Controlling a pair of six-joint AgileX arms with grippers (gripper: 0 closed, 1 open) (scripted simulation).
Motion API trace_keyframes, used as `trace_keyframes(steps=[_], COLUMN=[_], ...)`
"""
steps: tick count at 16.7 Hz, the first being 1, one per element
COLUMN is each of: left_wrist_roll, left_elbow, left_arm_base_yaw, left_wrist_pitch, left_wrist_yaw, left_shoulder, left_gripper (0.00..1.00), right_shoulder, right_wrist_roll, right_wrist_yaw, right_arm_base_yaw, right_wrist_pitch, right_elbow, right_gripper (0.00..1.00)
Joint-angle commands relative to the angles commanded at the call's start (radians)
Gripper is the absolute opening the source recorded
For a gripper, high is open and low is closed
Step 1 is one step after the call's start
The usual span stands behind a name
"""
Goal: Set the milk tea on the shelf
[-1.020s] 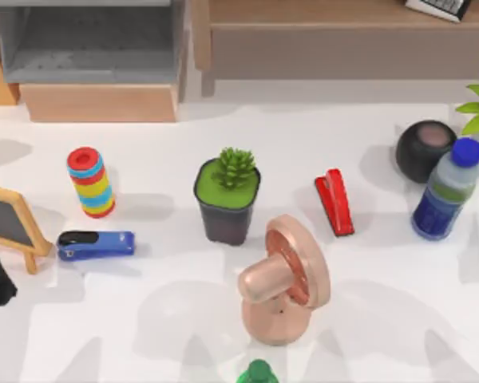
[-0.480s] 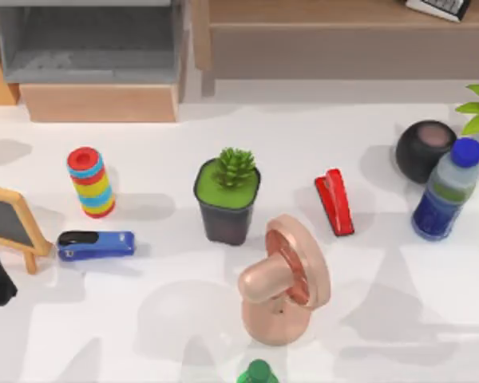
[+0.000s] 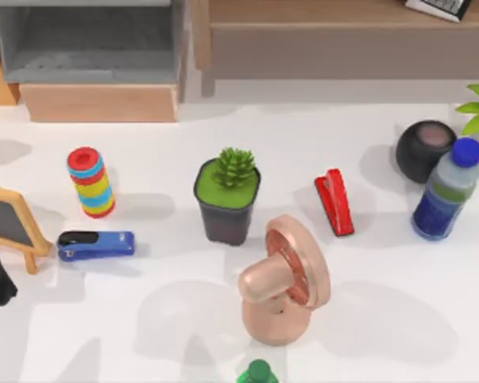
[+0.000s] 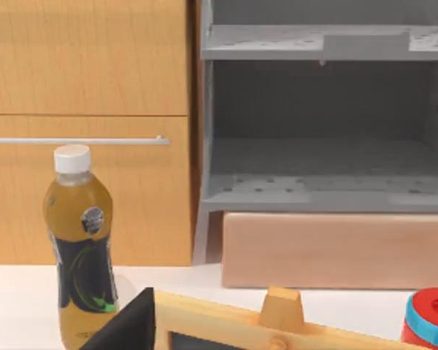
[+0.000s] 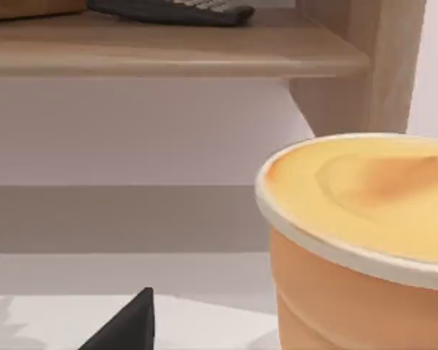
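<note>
Two arms are on this rig, and I cannot tell for either claw whether it is released or clenched. A dark tip of the right gripper [image 5: 125,326] pokes into the right wrist view, and a matching tip of the left gripper [image 4: 125,326] into the left wrist view.

The milk tea [image 5: 365,240] stands upright close to the right wrist camera, an orange cup with a pale rim and a tan lid. Behind it and higher runs the shelf [image 5: 168,47], with its wooden upright just beyond the cup and a dark flat object [image 5: 168,11] lying on the board.

From above, the shelf [image 3: 319,14] runs along the upper right of the frame, and the grey-lined box [image 3: 88,48] sits at upper left. A potted succulent [image 3: 227,199] stands at centre, with a rose-gold fan [image 3: 286,279] just below it, a red stapler [image 3: 334,202] to the right and a water bottle [image 3: 445,191] at far right. At left are a striped ring stack [image 3: 90,182] and a blue stapler [image 3: 96,244].
</note>
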Motion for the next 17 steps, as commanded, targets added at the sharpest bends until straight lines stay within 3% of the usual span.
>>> trace_keyframes(steps=[7, 12, 17], left_wrist_roll=[0.0, 0.0, 0.0], left_elbow=[0.0, 0.0, 0.0], left_arm_base_yaw=[0.0, 0.0, 0.0], left_wrist_pitch=[0.0, 0.0, 0.0], left_wrist_yaw=[0.0, 0.0, 0.0], left_shoulder=[0.0, 0.0, 0.0], left_gripper=[1.0, 1.0, 1.0], right_shoulder=[0.254, 0.252, 0.284], right_wrist_roll=[-0.001, -0.001, -0.003], right_wrist_yaw=[-0.107, -0.102, -0.015], right_arm_base_yaw=[-0.096, -0.089, -0.005], right_wrist_pitch=[0.194, 0.189, 0.096], right_elbow=[0.064, 0.064, 0.19], right_gripper=[1.0, 1.0, 1.0])
